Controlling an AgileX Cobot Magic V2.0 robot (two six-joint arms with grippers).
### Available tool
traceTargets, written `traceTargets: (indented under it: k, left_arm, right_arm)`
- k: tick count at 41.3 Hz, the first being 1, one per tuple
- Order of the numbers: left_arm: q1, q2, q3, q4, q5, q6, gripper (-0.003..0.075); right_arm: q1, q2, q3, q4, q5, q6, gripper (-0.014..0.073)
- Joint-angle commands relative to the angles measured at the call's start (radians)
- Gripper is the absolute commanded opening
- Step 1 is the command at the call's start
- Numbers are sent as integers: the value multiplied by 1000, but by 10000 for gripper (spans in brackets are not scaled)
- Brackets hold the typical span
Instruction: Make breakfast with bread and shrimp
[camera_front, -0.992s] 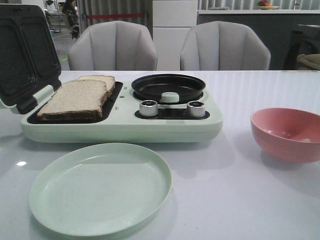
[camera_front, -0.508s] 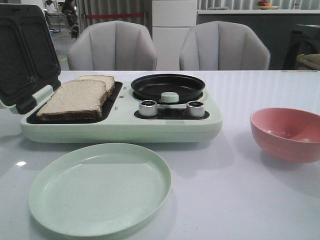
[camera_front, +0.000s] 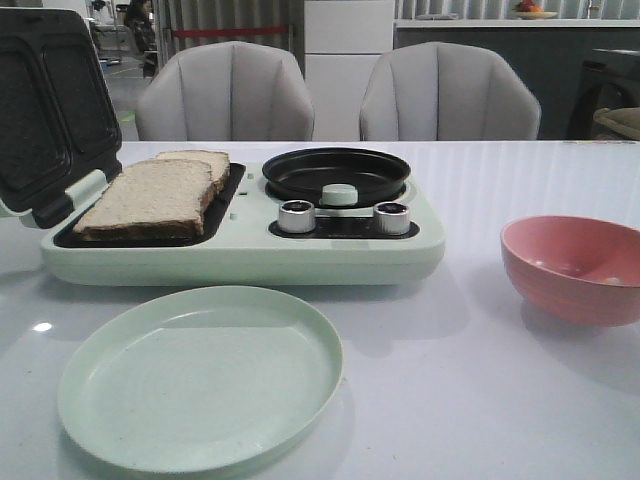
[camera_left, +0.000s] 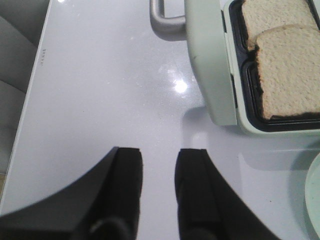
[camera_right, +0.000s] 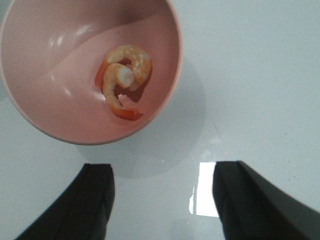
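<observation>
In the front view, a pale green breakfast maker (camera_front: 240, 255) stood on the white table (camera_front: 480, 400), its dark lid (camera_front: 45, 110) raised at the left. The bread (camera_front: 150, 195), two slices, lay on the black grill plate, the near slice overlapping the far one. A round black pan (camera_front: 335, 172) sat in the maker's right half, with two silver knobs (camera_front: 297, 216) in front of it. An empty green plate (camera_front: 200, 375) lay nearer the camera, and a pink bowl (camera_front: 575, 268) stood well apart to the right; a pale speck inside it may have been shrimp, though this view was too poor to tell. Neither arm showed here.

In the left wrist view, the left gripper (camera_left: 158, 167) hung over bare table beside the maker, its black fingers (camera_left: 125, 175) parted by a narrow gap and holding nothing. The two slices (camera_left: 287, 70) lay in the maker's tray.

In the right wrist view, the right gripper (camera_right: 162, 192) hovered with its fingers (camera_right: 97, 195) spread wide and empty, just beside the bowl (camera_right: 55, 100). The shrimp (camera_right: 122, 80) lay curled together in the bowl's bottom, pinkish with orange tints.
</observation>
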Motion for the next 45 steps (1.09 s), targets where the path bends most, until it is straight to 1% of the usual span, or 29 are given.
traceTargets:
  k: [1,10,16,19,22,35,45]
  left_arm:
    - [66,54,-80,-80,-73,65,261]
    - [264,207,-192,-378,-58,284,261]
    - [363,312,-254,-559,-35,388,261]
    - [393,364,-282,-628,-32,421,261]
    - [406,417,-309,-674,-30,440,260]
    - [406,627,-445,-804,-33,502,260]
    - [383,741,-546,-824,-52,523,260]
  right_arm:
    - [-7,-36,-30,6,-25,-8,523]
    - [-7,-36,-30,6,-25,-8,523]
    - [-7,-36,-30,6,-25,-8,523]
    - [-7,-36,-30,6,-25,-8,523]
    - [-7,-36,-30,6,-25,-8,523]
    - [-7,-36,-30,6,-25,-8,523]
    - [-7,-36,-30,6,-25,-8,523]
